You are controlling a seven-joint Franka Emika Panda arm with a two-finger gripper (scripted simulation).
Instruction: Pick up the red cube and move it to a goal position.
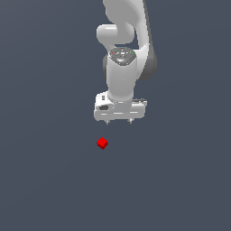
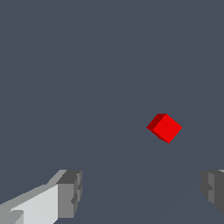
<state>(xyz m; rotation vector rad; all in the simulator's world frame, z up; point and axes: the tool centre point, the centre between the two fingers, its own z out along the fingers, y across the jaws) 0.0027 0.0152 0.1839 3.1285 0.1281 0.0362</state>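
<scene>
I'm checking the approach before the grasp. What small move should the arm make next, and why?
Probably shift the gripper sideways toward the exterior view's left and start lowering. The red cube lies apart from it, below and off to that side, and in the wrist view the cube is not between the open fingers.

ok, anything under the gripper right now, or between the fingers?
Nothing between the fingers. The gripper is open and apart from the red cube, which sits lower and toward the exterior view's left. Only plain grey surface otherwise; nothing there is covered.
</scene>
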